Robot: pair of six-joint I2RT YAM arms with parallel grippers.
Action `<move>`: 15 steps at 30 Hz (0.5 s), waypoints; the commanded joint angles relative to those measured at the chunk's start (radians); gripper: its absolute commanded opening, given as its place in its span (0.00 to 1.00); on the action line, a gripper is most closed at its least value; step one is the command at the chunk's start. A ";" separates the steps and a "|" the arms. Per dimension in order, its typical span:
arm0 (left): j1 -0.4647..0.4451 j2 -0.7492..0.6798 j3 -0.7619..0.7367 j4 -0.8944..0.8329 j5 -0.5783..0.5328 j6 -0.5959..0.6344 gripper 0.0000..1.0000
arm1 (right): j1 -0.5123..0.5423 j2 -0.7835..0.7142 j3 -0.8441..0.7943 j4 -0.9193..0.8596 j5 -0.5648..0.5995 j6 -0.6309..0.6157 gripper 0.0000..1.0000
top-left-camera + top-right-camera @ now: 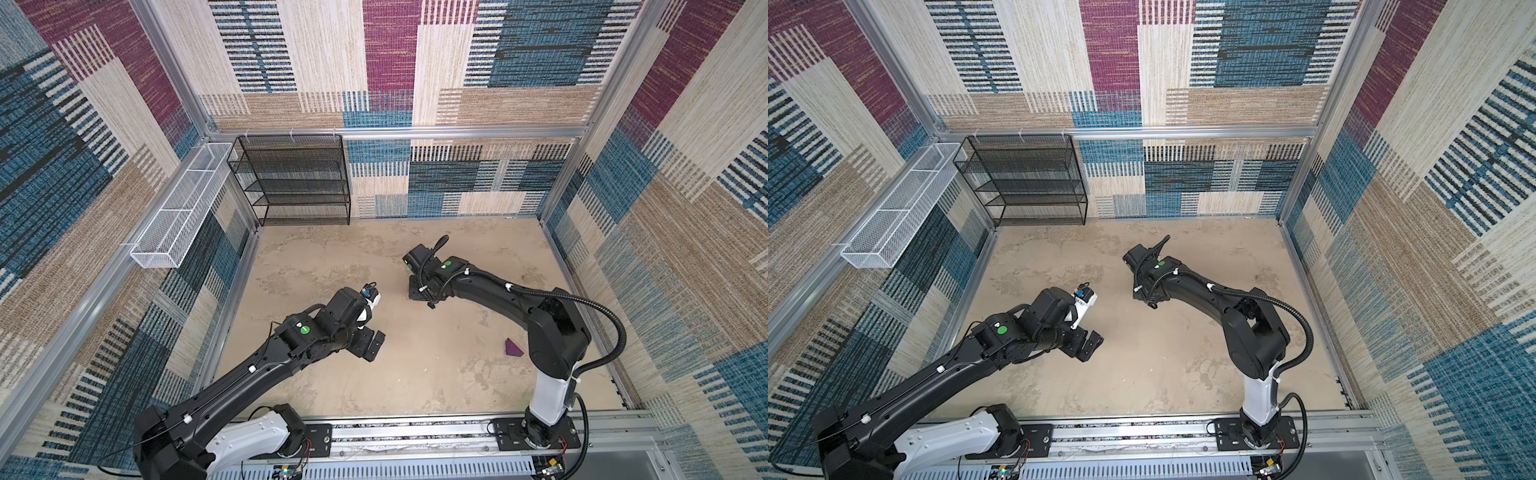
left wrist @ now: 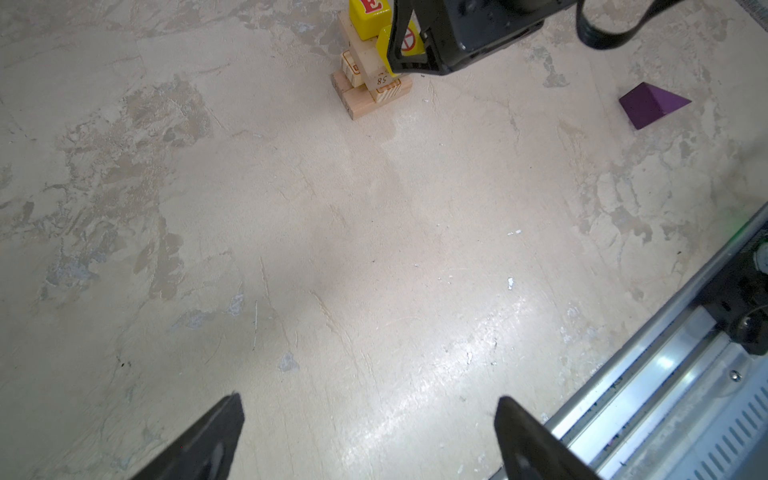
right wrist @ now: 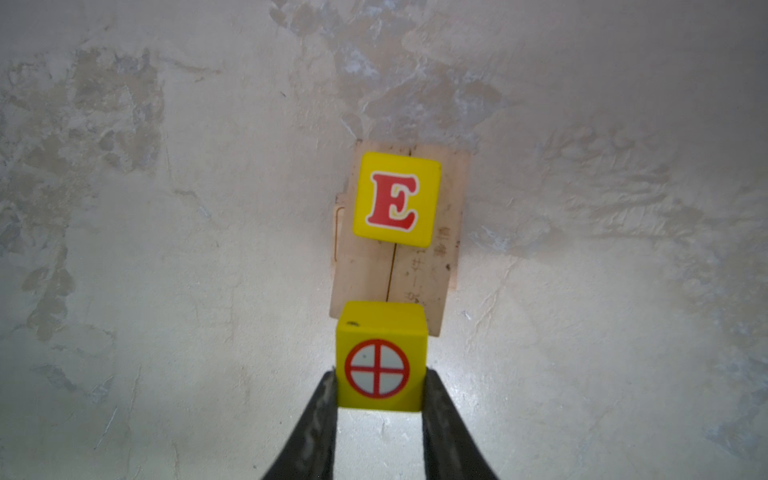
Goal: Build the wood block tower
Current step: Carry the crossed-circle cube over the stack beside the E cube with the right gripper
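The tower shows in the left wrist view as crossed tan planks point(image 2: 365, 89) with a yellow cube marked with a red E point(image 2: 368, 16) on top. From the right wrist the E cube point(image 3: 397, 199) sits on the top planks point(image 3: 428, 266). My right gripper point(image 3: 380, 374) is shut on a second yellow cube with a red crossed circle point(image 3: 380, 357), held over the planks' near end beside the E cube; I cannot tell whether it touches them. In both top views the right gripper point(image 1: 420, 291) hides the tower. The purple wedge point(image 1: 513, 348) lies on the floor, apart from the tower. My left gripper point(image 1: 372, 347) is open, holding nothing.
A black mesh shelf point(image 1: 291, 178) stands at the back left, and a white wire basket point(image 1: 178, 208) hangs on the left wall. The arms' metal rail point(image 1: 415, 434) runs along the front edge and shows close to the left gripper point(image 2: 665, 374).
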 commanded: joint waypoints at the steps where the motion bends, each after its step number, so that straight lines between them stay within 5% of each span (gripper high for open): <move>1: 0.000 -0.002 -0.001 0.014 -0.013 0.010 0.99 | -0.004 0.011 0.010 0.001 -0.001 -0.005 0.00; 15: 0.000 0.004 -0.001 0.013 -0.008 0.010 0.99 | -0.015 0.024 0.018 -0.003 -0.003 -0.005 0.00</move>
